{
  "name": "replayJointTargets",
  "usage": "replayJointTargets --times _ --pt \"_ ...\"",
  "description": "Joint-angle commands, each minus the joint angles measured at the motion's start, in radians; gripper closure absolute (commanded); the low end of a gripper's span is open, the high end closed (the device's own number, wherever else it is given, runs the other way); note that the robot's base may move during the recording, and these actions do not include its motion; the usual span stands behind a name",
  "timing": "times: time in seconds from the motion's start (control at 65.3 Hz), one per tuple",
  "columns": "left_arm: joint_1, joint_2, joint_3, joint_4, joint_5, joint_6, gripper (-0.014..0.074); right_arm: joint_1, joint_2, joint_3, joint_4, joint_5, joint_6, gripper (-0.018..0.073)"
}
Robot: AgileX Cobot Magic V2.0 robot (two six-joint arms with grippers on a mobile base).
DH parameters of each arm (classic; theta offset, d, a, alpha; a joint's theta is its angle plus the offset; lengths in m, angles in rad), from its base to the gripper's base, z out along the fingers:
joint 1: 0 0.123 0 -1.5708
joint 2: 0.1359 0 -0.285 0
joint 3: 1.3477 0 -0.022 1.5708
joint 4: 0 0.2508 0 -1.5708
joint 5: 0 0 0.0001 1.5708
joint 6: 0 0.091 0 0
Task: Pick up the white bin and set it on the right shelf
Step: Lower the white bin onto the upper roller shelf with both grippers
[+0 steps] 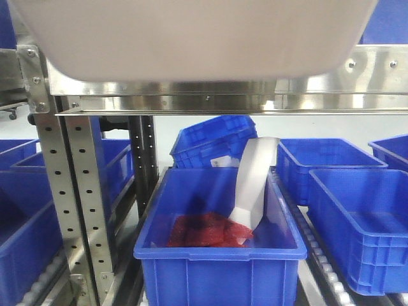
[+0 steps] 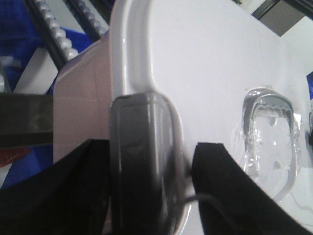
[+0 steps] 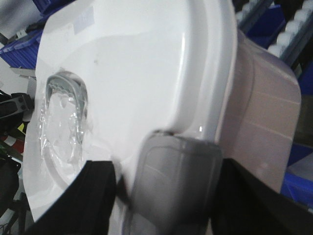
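Note:
The white bin point(image 1: 191, 38) fills the top of the front view, its pale underside hanging in front of the right shelf's shiny riveted rail point(image 1: 331, 102). In the left wrist view, my left gripper point(image 2: 151, 164) is shut on the bin's end. Its black fingers point(image 2: 220, 196) straddle a grey latch point(image 2: 137, 122) at the lid's rim. The glossy lid point(image 2: 205, 63) shows its recessed handle point(image 2: 271, 132). My right gripper point(image 3: 166, 171) is shut on the opposite end around another grey latch point(image 3: 178, 196), beside the lid point(image 3: 146, 63).
Perforated steel uprights point(image 1: 70, 191) stand at the left below the rail. A blue crate point(image 1: 217, 255) underneath holds a white strip point(image 1: 255, 185) and something red point(image 1: 204, 231). More blue crates point(image 1: 357, 217) sit on roller tracks point(image 2: 54, 29) all around.

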Motion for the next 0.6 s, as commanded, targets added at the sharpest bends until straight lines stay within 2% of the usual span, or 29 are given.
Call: replayJointTargets --times 0.0,0.168,0.367,0.581 --pt "-0.027 -0.019 -0.033 -0.178 0.099 0.024 0.0344 0.018 -0.025 -0.060 0.191 0.046 -0.009 0.0092" --pt "-0.027 0.029 -0.076 -0.181 0.103 0.024 0.0345 0.018 -0.005 -0.090 0.202 0.024 -0.009 0.0092" --pt "-0.027 0.105 -0.199 -0.179 0.105 0.031 0.0345 0.018 0.048 -0.095 0.232 0.002 -0.020 0.0092" --pt "-0.048 0.217 -0.298 -0.179 0.119 0.031 0.0345 0.018 0.116 -0.097 0.359 -0.025 -0.093 0.0092"
